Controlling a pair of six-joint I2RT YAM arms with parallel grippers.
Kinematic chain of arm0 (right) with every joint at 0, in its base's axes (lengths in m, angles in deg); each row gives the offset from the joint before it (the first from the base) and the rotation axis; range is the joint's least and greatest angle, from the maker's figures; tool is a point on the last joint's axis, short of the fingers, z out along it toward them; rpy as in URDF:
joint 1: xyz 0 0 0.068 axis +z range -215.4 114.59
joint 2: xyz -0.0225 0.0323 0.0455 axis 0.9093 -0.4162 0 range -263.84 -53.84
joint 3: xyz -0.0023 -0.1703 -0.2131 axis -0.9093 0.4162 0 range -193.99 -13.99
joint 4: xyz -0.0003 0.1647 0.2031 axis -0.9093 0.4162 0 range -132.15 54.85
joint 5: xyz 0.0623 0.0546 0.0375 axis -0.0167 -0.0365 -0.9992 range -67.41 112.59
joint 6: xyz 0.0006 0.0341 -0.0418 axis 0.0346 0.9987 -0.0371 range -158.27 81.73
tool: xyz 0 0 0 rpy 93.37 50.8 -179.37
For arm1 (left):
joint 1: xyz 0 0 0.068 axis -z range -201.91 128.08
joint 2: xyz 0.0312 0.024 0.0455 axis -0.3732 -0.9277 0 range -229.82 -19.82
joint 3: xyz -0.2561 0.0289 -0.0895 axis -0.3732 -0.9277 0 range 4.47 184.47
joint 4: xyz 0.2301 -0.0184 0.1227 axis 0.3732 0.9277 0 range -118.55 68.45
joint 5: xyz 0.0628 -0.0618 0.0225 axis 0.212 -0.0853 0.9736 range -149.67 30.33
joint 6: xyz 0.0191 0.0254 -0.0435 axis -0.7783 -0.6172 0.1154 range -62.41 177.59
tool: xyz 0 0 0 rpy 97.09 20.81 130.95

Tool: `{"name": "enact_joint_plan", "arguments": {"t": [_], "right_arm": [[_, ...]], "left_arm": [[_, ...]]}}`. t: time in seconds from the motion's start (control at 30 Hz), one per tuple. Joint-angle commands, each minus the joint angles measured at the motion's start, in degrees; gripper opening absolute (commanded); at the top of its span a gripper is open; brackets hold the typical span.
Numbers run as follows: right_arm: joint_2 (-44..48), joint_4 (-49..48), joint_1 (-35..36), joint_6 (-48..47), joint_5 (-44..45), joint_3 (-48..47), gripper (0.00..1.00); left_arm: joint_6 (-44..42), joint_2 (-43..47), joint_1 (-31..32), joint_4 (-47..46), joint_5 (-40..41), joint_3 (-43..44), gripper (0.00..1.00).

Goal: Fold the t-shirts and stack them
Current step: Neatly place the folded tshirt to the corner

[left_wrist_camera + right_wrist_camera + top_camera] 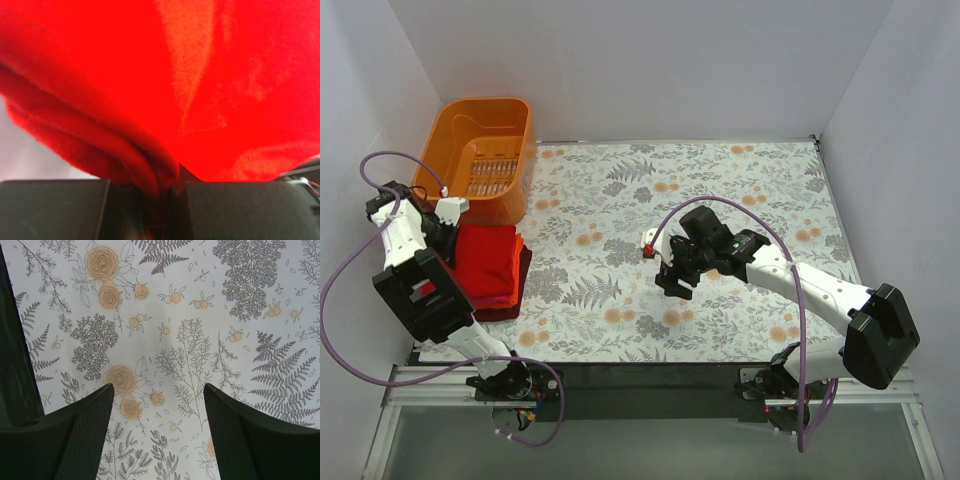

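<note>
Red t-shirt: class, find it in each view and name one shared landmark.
Top external: red t-shirt tops the stack at left.
Left wrist: red t-shirt fills the frame, pinched by left end effector.
Right wrist: not in it.
Shared landmark: floral cloth, top external and right wrist.

Bright red t-shirt (485, 258), grey-and-orange floral cloth (720, 180)

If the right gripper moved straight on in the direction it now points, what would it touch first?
Most likely the grey-and-orange floral cloth spread beneath it. The open right gripper points down at a bare patch of that cloth, with nothing in between. The distance is unclear.
</note>
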Motion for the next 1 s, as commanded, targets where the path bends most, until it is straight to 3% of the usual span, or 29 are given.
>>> {"name": "enact_joint_plan", "arguments": {"t": [0.0,0.13,0.17,0.27,0.33,0.4,0.6,0.67,0.77,0.8,0.9,0.97], "right_arm": [[-0.9,-0.3,0.1,-0.6,0.0,-1.1,0.79],[-1.6,0.3,0.1,-0.8,0.3,-1.9,0.8],[-1.6,0.3,0.1,-0.9,0.4,-2.1,0.8],[-2.0,0.9,0.1,-1.1,0.9,-2.6,0.8],[-2.0,1.1,0.0,-1.2,1.5,-2.8,0.81],[-2.2,1.5,0.1,-1.5,1.8,-3.2,0.81],[-1.7,2.6,-0.6,-1.7,2.6,-3.8,0.81],[-1.4,3.2,-0.9,-1.7,2.7,-3.7,0.81],[-1.1,3.7,-1.0,-2.0,2.9,-3.5,0.81],[-0.9,4.0,-1.1,-2.0,3.0,-3.5,0.81],[-0.7,4.1,-1.0,-2.3,3.4,-3.5,0.8],[-0.5,4.3,-1.1,-2.3,3.4,-3.3,0.81]], "left_arm": [[-3.6,1.2,-0.4,-6.9,1.6,-0.4,0.0],[-4.4,0.2,-0.7,-10.2,3.6,-0.3,0.11],[-4.7,0.2,-1.0,-10.6,4.0,0.3,0.17],[-4.9,0.1,-1.5,-9.9,4.3,3.8,0.52],[-5.7,-0.2,-2.1,-8.3,4.1,6.9,0.69],[-5.5,0.0,-2.5,-5.8,2.9,9.4,0.72],[-3.2,2.7,-2.5,1.2,-4.0,17.3,0.73],[-5.0,3.9,-2.5,8.5,-9.0,17.0,0.66],[-5.9,7.8,-2.4,10.0,-11.3,10.1,0.52],[-7.0,10.8,-2.4,10.0,-11.1,4.5,0.43],[-9.3,14.5,-2.5,10.0,-9.5,-2.8,0.35],[-9.3,16.8,-2.4,8.9,-8.2,-8.6,0.35]]}}
